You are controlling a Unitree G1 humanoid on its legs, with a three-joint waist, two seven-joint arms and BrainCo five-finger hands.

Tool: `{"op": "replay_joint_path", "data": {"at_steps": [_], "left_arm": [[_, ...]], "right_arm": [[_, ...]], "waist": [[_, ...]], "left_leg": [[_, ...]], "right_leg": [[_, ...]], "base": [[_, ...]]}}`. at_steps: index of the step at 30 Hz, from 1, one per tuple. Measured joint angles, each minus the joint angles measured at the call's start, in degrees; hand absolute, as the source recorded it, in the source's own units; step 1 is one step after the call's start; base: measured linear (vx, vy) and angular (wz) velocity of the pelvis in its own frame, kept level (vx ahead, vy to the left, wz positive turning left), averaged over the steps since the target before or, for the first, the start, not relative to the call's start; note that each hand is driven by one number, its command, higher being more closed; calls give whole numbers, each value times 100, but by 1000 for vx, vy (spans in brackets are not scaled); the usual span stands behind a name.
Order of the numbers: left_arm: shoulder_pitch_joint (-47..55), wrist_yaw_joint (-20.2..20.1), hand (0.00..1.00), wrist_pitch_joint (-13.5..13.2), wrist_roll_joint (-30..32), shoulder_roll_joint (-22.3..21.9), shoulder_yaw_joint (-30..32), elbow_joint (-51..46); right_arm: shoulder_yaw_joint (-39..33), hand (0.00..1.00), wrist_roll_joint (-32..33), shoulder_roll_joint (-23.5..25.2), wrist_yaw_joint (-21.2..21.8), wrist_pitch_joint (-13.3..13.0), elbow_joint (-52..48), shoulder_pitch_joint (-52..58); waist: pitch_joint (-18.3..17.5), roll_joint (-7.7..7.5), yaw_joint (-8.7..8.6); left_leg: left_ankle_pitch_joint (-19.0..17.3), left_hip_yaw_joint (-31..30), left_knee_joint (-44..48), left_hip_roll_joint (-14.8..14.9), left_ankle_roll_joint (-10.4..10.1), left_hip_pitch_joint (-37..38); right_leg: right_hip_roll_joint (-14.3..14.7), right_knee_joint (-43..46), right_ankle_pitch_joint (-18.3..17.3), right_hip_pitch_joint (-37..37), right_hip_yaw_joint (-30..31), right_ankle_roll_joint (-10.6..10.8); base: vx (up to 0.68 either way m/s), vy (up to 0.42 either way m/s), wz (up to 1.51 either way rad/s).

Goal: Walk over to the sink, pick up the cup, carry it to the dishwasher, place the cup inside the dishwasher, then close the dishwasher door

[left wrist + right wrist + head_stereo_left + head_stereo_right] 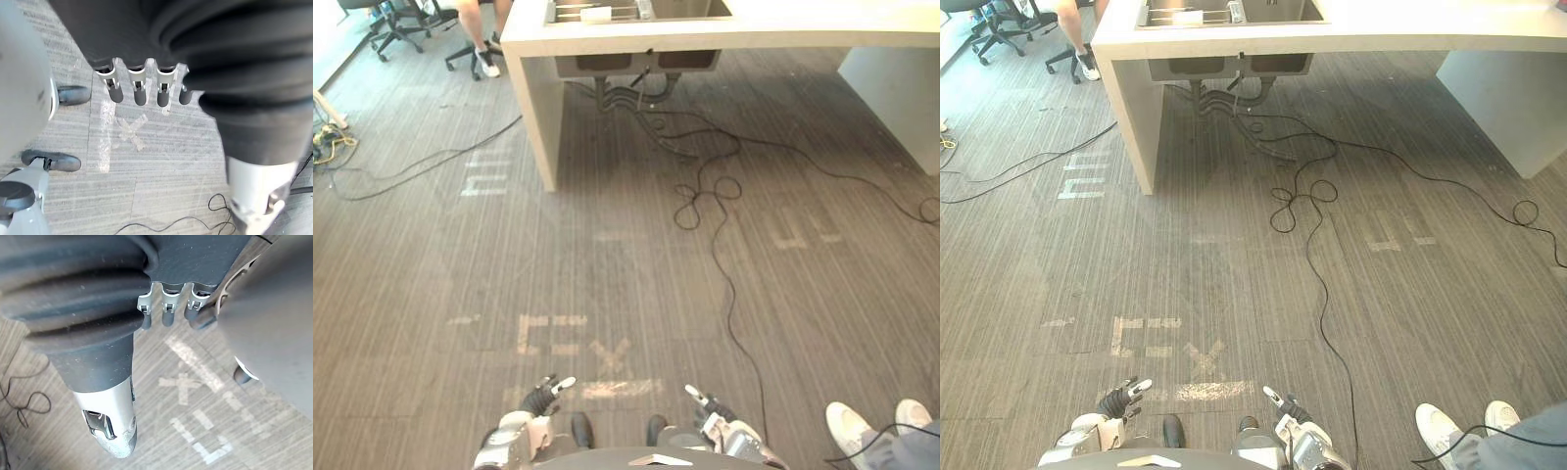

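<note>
Across the room the sink (1278, 10) is cut by the top edge, leaving just its near strip. A pale thing (1187, 17) in its left basin is too small to name. The counter (1410, 24) runs out on the right. A seated person (1070, 20) far left is cut off above the legs. Near right, a second person's white shoes (1442, 426) stand, the rest cut off.
</note>
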Motion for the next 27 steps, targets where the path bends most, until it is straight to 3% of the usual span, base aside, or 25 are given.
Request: {"op": "replay_joint_path", "data": {"at_steps": [2, 3, 4, 5, 6, 8, 10, 11, 12, 14, 16, 17, 19, 21, 22, 23, 24, 26, 27], "left_arm": [[-29, -131, 0, 113, -9, 29, 59, 16], [-31, -169, 0, 165, -8, 28, 165, 17], [-33, -188, 0, 293, -6, 73, 248, 0], [-34, -186, 0, 355, -6, 108, 253, -3], [-52, -169, 0, 430, -6, 154, 262, -4], [-223, -17, 0, 519, -81, 302, 446, 79], [-303, 236, 0, 543, -201, 418, 425, 189], [-421, 400, 0, 539, -371, 386, 428, 170], [-475, 462, 0, 535, -460, 368, 434, 182], [-619, 424, 0, 426, -480, 334, 417, 175], [-766, 415, 0, 259, -423, 312, 419, 151], [-771, 408, 0, 185, -356, 288, 414, 88], [-694, 393, 0, 150, -332, 240, 414, -21], [-477, 396, 0, 179, -337, 213, 428, -47], [-355, 398, 0, 193, -337, 176, 453, -52], [-240, 400, 0, 204, -334, 100, 513, -54], [14, 376, 0, 163, -330, -38, 675, -56], [13, 272, 0, 57, -331, -98, 801, -69], [19, 116, 0, -161, -339, -140, 900, -76]], "right_arm": [[-191, 0, 2, -8, -5, 84, 88, 7], [-268, 0, 4, 4, -5, 108, 86, 34], [-295, 0, 15, -8, -1, 117, -20, 76], [-294, 0, 35, -13, 0, 129, -54, 74], [-294, 0, 65, -39, -2, 132, -132, 60], [-350, 0, 150, -151, 21, 134, -118, -170], [-344, 0, 229, -167, 46, 197, -85, -126], [-346, 0, 386, -228, 69, 172, -98, -42], [-332, 0, 562, -176, 115, 136, -112, -38], [-270, 0, 720, -127, 237, 59, -122, 23], [-271, 0, 734, -124, 306, -64, -130, 79], [-321, 0, 756, -122, 319, -122, -130, 136], [-474, 0, 756, -115, 398, -159, -130, 243], [-586, 0, 755, -108, 488, -158, -134, 331], [-652, 0, 749, -102, 535, -157, -136, 385], [-743, 0, 724, -107, 543, -145, -138, 460], [-744, 0, 666, -133, 550, -117, -142, 576], [-719, 0, 659, -95, 582, -101, -140, 522], [-684, 0, 645, -51, 677, -112, -228, 524]], "waist": [[4, -10, 33], [2, -91, 72], [-67, -142, 92], [-90, -156, 100], [-108, -98, 121], [147, -358, 150], [260, -464, 154], [370, -463, 121], [466, -438, 132], [542, -226, 27], [558, -230, -33], [537, -389, -62], [583, -510, -113], [543, -478, -155], [497, -414, -164], [457, -259, -194], [270, 35, -188], [228, 129, -154], [228, 134, -147]], "left_leg": [[-85, 167, 2, 26, 75, -8], [-94, 271, 12, 6, 97, -29], [-95, 412, 40, -30, 205, -151], [-134, 437, 40, -26, 267, -222], [-151, 498, 21, -17, 323, -368], [-372, 585, 482, -4, 366, -612], [-490, 506, 559, -105, 352, -470], [-642, 422, 882, -22, 432, -506], [-794, 356, 1045, 16, 442, -400], [-905, 204, 1170, 184, 433, -410], [-918, 93, 1070, 113, 416, -393], [-935, 37, 983, -58, 389, -316], [-1096, -66, 987, -287, 353, -134], [-1385, -192, 1103, -303, 269, 67], [-1599, -279, 1274, -209, 232, 118], [-1777, -343, 1370, -80, 130, 166], [-2026, -374, 1888, 186, -308, 137], [-1934, -299, 3280, 526, -766, -395], [-1541, -160, 4612, 943, -1057, -828]], "right_leg": [[-47, 474, -286, -286, 46, 46], [-113, 788, -441, -496, 107, 89], [-242, 1164, -605, -828, 115, 297], [-326, 1265, -643, -941, 35, 307], [-498, 1730, -757, -1169, -113, 209], [-932, 3741, -612, -1923, -172, -189], [-1006, 4105, -396, -1993, -44, -159], [-1072, 4696, -442, -2233, 24, -115], [-954, 4706, -846, -2344, 160, -27], [-530, 3572, -851, -2462, 109, -3], [-320, 1943, -272, -2587, 91, 60], [-356, 983, 189, -2572, 95, 181], [-507, 598, 417, -2570, 98, 166], [-468, 813, 458, -2510, 133, -66], [-433, 1218, 452, -2541, 124, -364], [-381, 1511, 426, -2592, 65, -435], [-181, 1626, 437, -2495, -141, -504], [-15, 1581, 255, -2304, -194, -609], [146, 1408, 129, -1927, -207, -710]], "base": [[-103, 35, -10], [-58, 81, -29], [-36, 104, -30], [-7, 96, -35], [-29, 78, -29], [-37, 54, -20], [2, 53, 22], [138, 10, 27], [153, -4, 26], [131, -4, 35], [190, 0, 44], [284, -77, 48], [242, -98, 43], [351, -156, 32], [480, -200, 39], [712, -243, 49], [743, -239, 30], [637, -187, 4], [608, -171, -12]]}}
